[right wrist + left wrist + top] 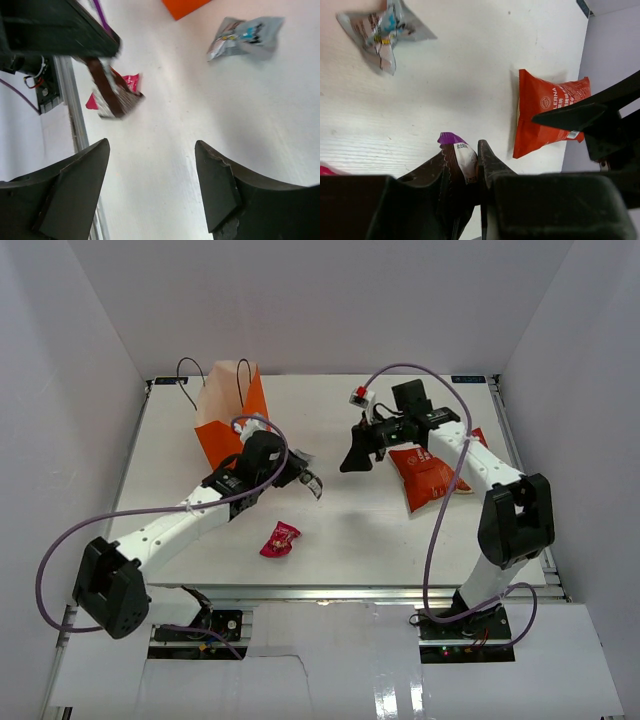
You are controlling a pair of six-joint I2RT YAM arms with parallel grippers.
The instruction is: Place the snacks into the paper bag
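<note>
White surface [360,525] bore the paper bag [213,445]; beside it the left claw [461,150] clenched a purple candy bar [465,162], probably due over its rim, while the right claw [151,145] hung released.

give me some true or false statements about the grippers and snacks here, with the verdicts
1. The left gripper is shut on a brown-and-purple bar. True.
2. The right gripper holds the red-orange chip bag. False: its jaws are open and empty, and the chip bag lies on the table.
3. The pink candy is inside the orange paper bag. False: it lies on the table.
4. The silver wrapper lies on the table. True.
</note>
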